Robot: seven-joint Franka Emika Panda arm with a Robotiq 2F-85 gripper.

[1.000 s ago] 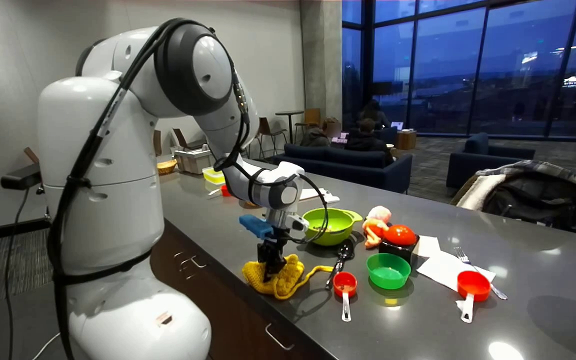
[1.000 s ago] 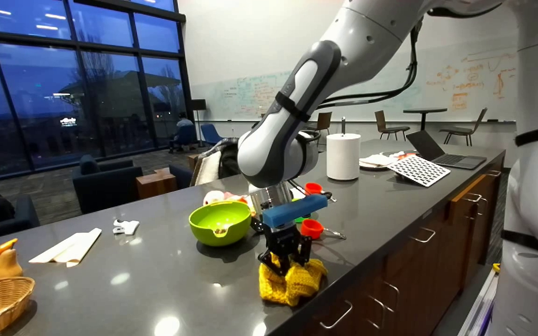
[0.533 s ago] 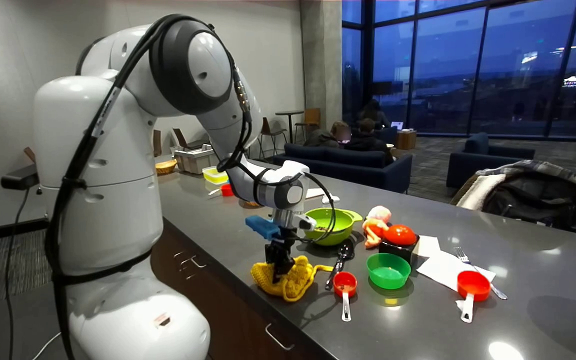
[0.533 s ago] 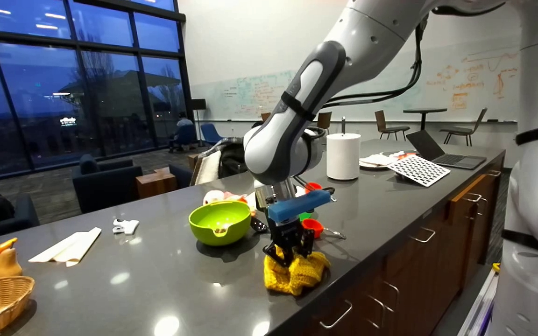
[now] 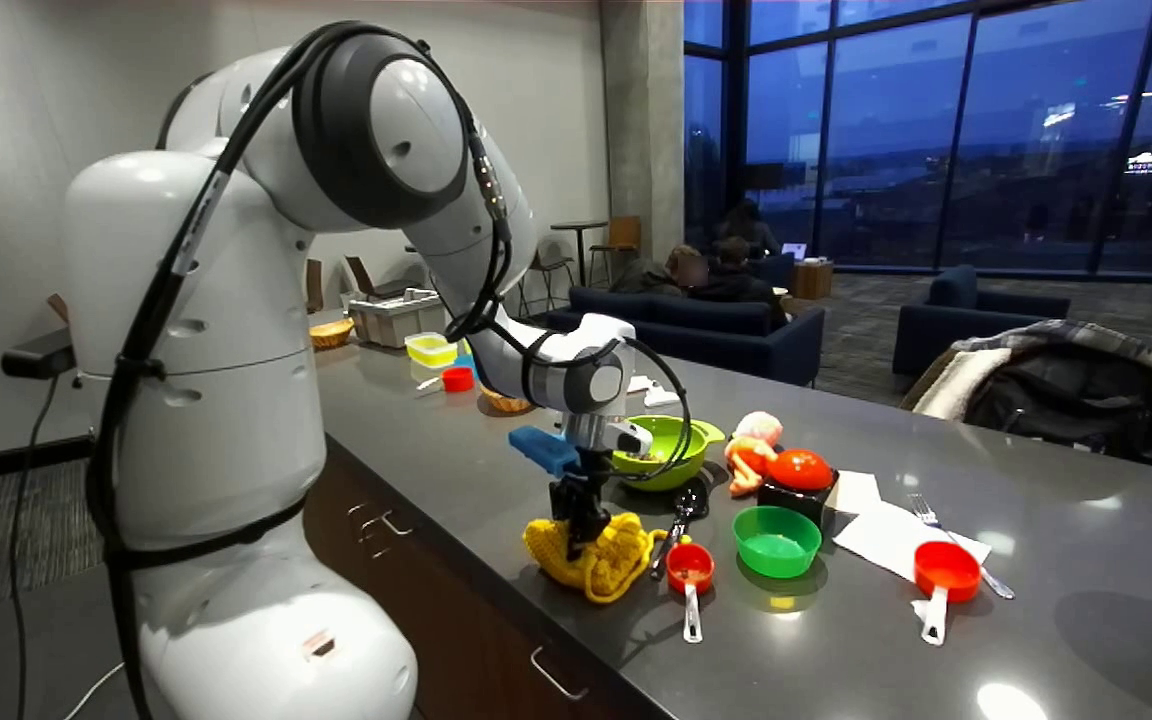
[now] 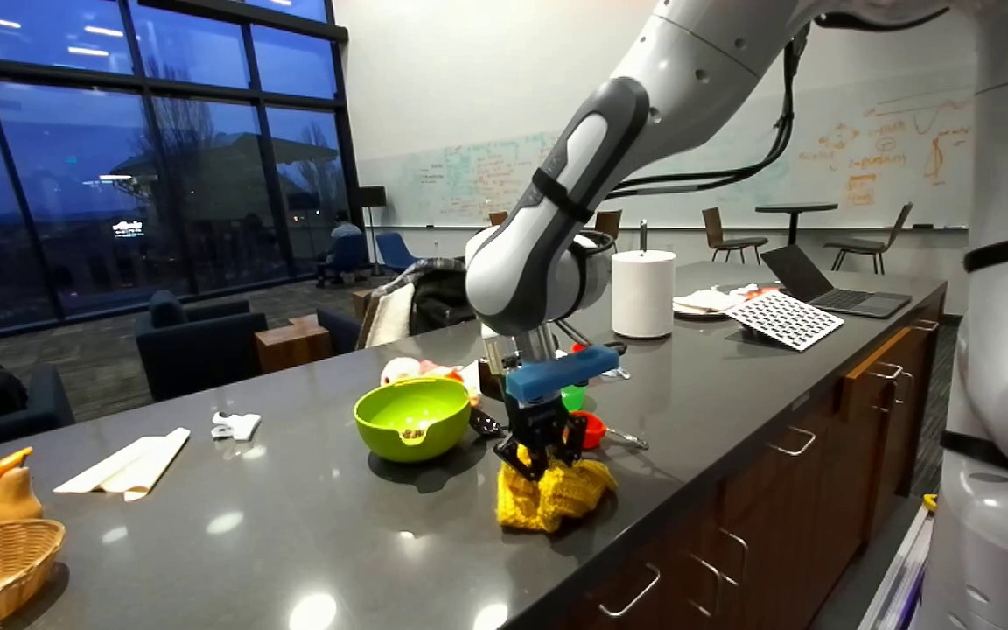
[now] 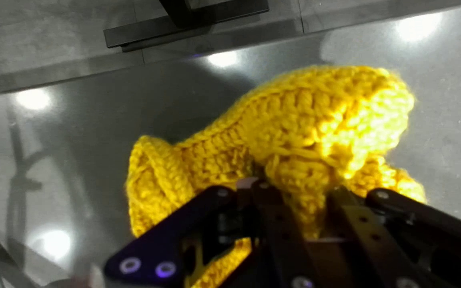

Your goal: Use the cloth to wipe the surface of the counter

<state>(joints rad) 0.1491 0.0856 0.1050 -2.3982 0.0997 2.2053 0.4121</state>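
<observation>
You've got the hand [image 7: 300, 200] clamped on the cloth [image 6: 554, 499]; in the wrist view it's all bunched up in there. Going by the lime bowl [image 6: 432, 443], the cloth is near it, between the bowl and the table [image 6: 276, 516] edge over the cabinet [image 6: 784, 516]. Can't really tell if it's touching the table or just above. Spoon [image 5: 689, 505] is just beside the bowl, pink toy [image 5: 754, 452] too, green dish [image 5: 776, 548] near it, paper roll [image 6: 642, 297] well apart from it.
</observation>
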